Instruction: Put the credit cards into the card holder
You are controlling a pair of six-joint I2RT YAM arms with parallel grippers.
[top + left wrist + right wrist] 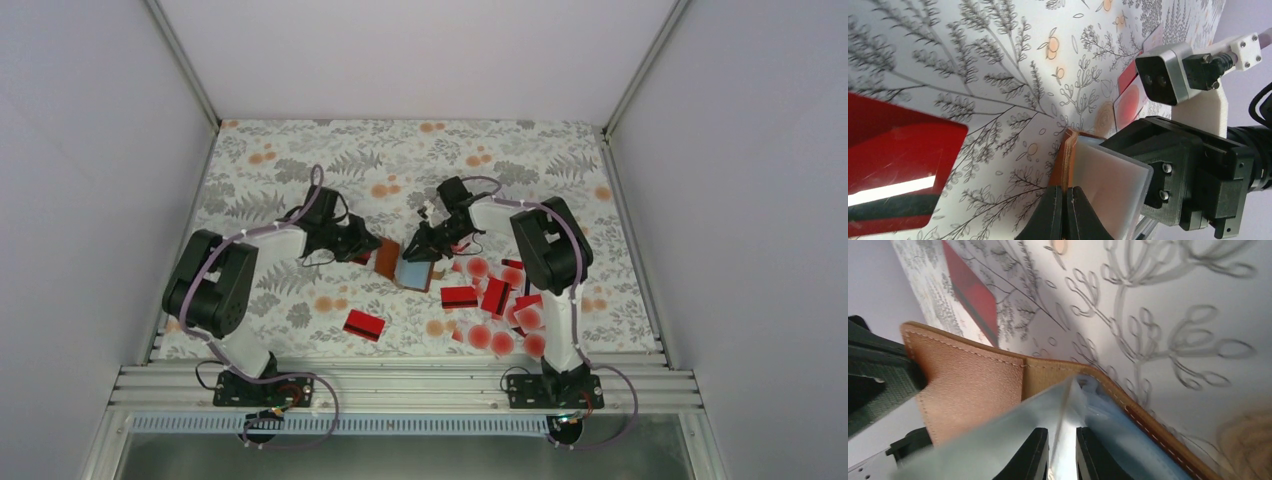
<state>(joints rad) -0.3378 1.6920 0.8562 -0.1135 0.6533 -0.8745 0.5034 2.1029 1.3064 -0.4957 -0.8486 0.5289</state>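
The card holder [410, 271] lies open between my two grippers, its brown flap raised on the left and its pale grey-blue inside facing up. My left gripper [369, 247] is shut on the edge of that brown flap [1068, 165], its jaws pressed together at the leather [1066, 202]. My right gripper [419, 246] reaches in from the right; its jaws [1062, 452] stand narrowly apart, opening round a thin pale inner leaf of the card holder [973, 385]. The credit cards [495, 298] lie scattered to the right of the holder, red ones and whitish ones with red dots. None is held.
One red card [364, 324] lies alone near the front, left of the pile, and another fills the left of the left wrist view [893, 165]. The right arm's wrist camera [1163, 75] and black gripper body [1193, 180] crowd close to my left gripper. White walls enclose the floral mat [300, 160].
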